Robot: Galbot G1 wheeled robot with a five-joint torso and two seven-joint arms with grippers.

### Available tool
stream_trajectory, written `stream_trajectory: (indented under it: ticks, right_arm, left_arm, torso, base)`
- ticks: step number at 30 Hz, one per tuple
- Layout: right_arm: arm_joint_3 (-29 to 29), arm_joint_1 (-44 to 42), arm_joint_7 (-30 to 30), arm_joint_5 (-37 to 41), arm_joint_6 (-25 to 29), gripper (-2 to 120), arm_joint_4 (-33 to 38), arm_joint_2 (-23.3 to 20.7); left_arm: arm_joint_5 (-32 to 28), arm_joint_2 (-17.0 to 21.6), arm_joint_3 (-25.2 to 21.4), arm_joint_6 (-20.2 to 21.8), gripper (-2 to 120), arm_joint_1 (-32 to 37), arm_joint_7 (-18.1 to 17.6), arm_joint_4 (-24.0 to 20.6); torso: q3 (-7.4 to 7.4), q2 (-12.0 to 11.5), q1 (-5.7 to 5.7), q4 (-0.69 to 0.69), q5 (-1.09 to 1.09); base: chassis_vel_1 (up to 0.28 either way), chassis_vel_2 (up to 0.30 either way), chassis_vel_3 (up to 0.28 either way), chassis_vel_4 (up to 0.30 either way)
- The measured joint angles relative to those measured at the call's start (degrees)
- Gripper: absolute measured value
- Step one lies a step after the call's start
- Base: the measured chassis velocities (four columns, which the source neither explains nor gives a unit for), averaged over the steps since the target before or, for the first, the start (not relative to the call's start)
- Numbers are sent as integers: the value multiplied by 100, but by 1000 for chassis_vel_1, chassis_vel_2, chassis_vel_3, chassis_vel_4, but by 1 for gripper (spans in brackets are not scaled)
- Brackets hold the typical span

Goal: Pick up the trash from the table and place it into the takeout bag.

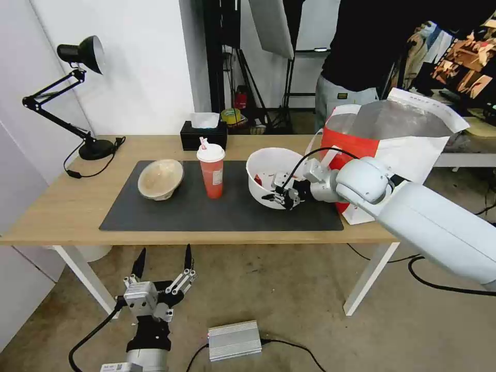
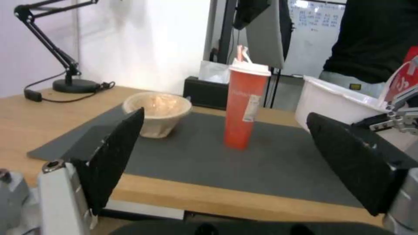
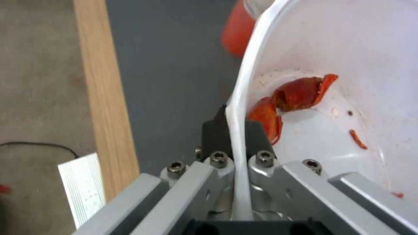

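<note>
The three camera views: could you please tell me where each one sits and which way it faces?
Head view: high, looking down at the table; right gripper on the white plastic bowl, left gripper low.
Left wrist view: in front of table edge, facing the red drink cup between open fingers.
Right wrist view: along clamped fingers at the bowl's rim.
All share the bowl.

Desk lamp (image 1: 77, 93), black tissue box (image 1: 203, 135)

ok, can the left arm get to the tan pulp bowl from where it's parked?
Probably yes: left gripper is held open in front of the table edge, and the tan pulp bowl sits unobstructed on the back-left mat, apart from the red cup.
</note>
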Motion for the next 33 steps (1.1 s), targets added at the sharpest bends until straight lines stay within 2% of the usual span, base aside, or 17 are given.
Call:
stream_trajectory:
  ticks: [12,33]
  right_arm:
    - [363,447,-42,458,-87,0,314,24]
    - [340,1052,71,873,-212,0,294,424]
  left_arm:
    - [-9,-5,-32,17,100,-6,-16,-4]
    - [-37,-6,-37,17,100,-76,-148,63]
  torso:
    - [0,0,0,0,0]
    - [0,0,0,0,0]
  base:
    - [0,0,0,0]
    - [0,0,0,0]
